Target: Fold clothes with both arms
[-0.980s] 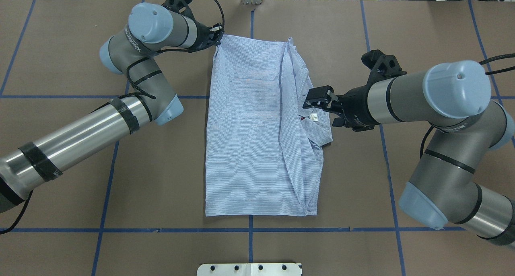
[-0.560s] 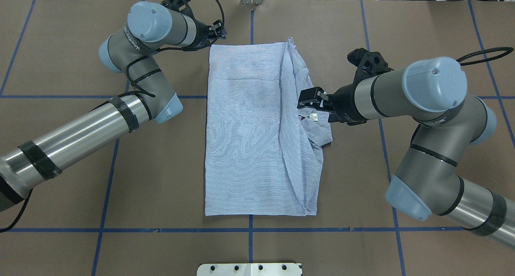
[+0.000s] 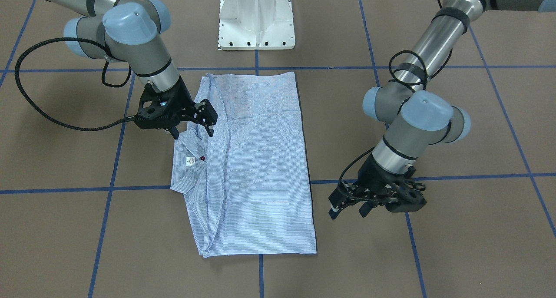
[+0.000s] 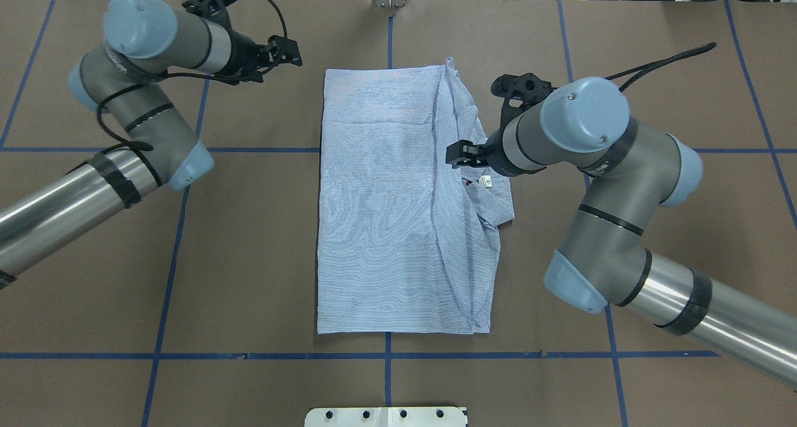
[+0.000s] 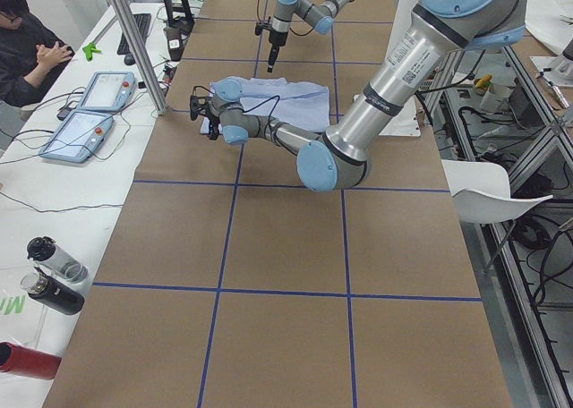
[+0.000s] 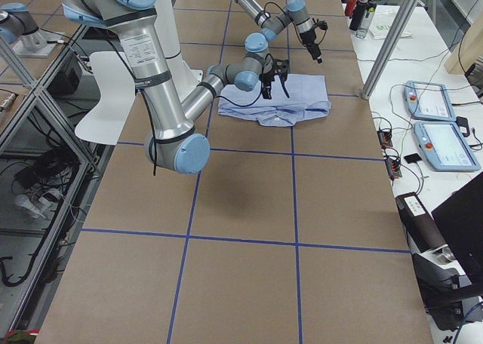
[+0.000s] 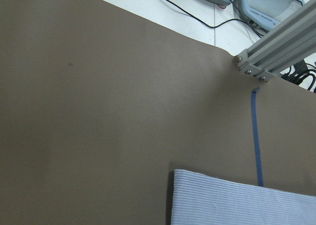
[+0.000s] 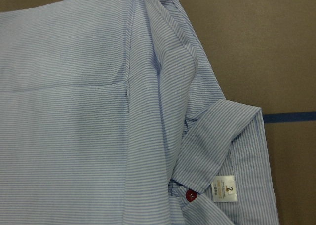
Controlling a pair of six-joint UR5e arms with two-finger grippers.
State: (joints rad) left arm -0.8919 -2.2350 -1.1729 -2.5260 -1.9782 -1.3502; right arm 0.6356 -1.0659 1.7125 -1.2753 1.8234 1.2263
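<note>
The shirt (image 4: 386, 215) lies folded into a long rectangle at the middle of the table (image 4: 249, 259). Its left edge is straight, and its near edge runs just short of the blue tape line (image 4: 249, 356). The right side is uneven: a folded flap runs its whole length, and the collar (image 4: 498, 200) juts out to the right. Bare brown surface lies open on all sides, widest to the left and right. The left gripper (image 4: 283, 48) hangs over bare table well left of the shirt's far-left corner, its fingers spread and holding nothing. The right gripper (image 3: 192, 132) hovers over the flap just beside the collar, also spread wide and empty, with the white label (image 8: 224, 189) and a red button (image 8: 190, 196) just below it in the wrist view. A second ago the left gripper was at the far-left corner, which was pulled slightly out; now that corner lies flat and square and the gripper has drawn away to the left. The right gripper has edged left over the flap, and its elbow has swung in nearer the shirt.
</note>
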